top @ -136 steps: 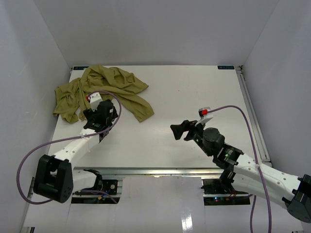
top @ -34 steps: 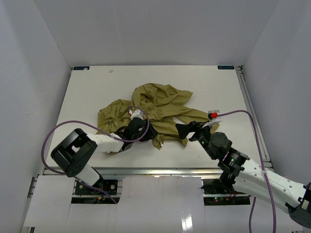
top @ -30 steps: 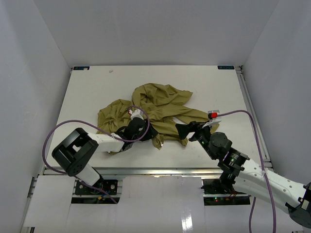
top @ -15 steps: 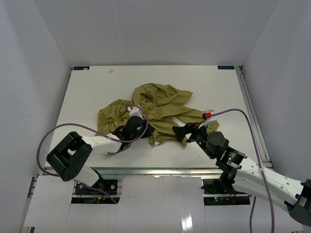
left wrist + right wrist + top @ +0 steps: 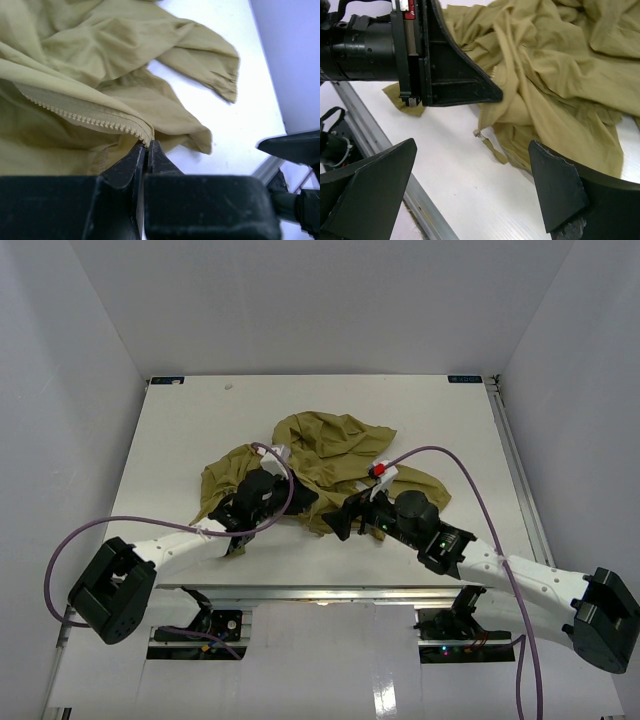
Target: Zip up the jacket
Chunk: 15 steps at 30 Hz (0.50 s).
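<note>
On the white table (image 5: pixel 180 430) between pale walls, the jacket (image 5: pixel 330 445) lies bunched, one sleeve probably folded under. The left gripper (image 5: pixel 146 146) has its jaws pinched on the zipper edge (image 5: pixel 90 120); the right gripper (image 5: pixel 472 150) jaws gape.

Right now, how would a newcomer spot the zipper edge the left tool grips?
Find the crumpled olive-green thin-fabric jacket on the white table. At its near edge the left tool pinches a hem lined with pale zipper teeth, unlike the plain folds around.
</note>
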Motion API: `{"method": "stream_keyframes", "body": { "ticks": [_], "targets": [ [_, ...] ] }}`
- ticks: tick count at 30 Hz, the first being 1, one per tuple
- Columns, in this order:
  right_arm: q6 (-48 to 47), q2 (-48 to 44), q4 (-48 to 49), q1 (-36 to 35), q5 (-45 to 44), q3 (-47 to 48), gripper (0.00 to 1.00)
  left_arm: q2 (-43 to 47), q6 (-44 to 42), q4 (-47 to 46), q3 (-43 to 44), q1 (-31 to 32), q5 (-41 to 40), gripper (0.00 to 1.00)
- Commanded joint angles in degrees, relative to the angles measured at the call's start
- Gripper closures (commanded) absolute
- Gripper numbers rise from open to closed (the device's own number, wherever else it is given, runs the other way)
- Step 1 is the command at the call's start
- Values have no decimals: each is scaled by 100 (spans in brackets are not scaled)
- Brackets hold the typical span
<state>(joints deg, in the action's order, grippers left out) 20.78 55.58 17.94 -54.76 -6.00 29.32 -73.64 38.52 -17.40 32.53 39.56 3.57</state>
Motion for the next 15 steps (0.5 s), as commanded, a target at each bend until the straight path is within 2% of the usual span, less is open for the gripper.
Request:
{"method": "stream_keyframes", "body": {
  "ticks": [1, 3, 4, 6, 12, 15],
  "targets": [
    [-298, 212, 663, -4, 959, 394, 2, 517, -490, -88, 244, -133, 1211, 100],
    [-264, 121, 1393, -8, 1266, 8, 7, 607, -583, -65, 250, -165, 1422, 99],
    [-208, 23, 1956, -8, 1435, -524, 12, 730, -653, -71, 244, -177, 1551, 99],
    [-295, -57, 2607, -4, 1566, -924, 22, 918, -688, -126, 181, -186, 1674, 99],
    [-1089, -46, 2695, 0, 1676, -1086, 39, 1138, -391, -792, -201, -195, 2127, 99],
    [-1251, -30, 2690, 1, 1708, -1095, 41, 1087, -262, -1231, -300, -195, 2441, 99]
  ]
}}
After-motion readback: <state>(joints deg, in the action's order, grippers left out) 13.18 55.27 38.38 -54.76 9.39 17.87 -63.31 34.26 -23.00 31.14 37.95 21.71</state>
